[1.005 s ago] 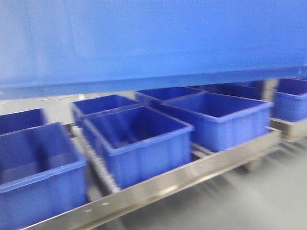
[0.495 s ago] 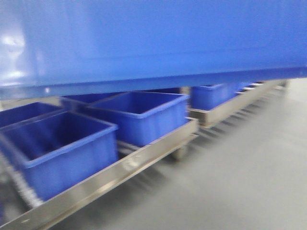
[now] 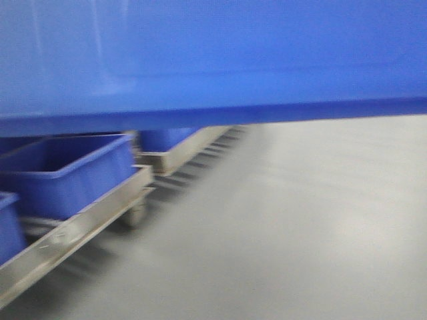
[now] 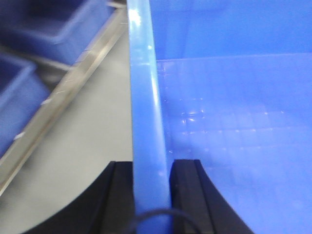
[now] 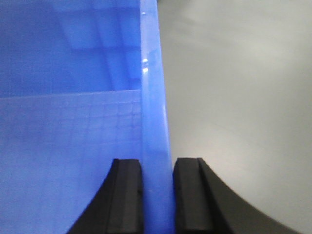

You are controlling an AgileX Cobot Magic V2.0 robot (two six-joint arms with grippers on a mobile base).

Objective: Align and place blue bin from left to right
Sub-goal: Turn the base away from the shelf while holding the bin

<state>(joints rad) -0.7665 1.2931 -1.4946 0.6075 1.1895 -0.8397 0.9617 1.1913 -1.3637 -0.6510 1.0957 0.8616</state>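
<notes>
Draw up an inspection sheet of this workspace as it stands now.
Surface: grey floor, blurred.
Job's things: blue bin held up, filling the top of the front view; nothing seen inside it in the wrist views.
Clutter: nothing seen.
Grippers: left gripper and right gripper, each with its jaws clamped on a wall of the bin.
Cables: black cable loop by the left gripper.
Surroundings: darker blue bins on a steel rail, on the left of the front view.
</notes>
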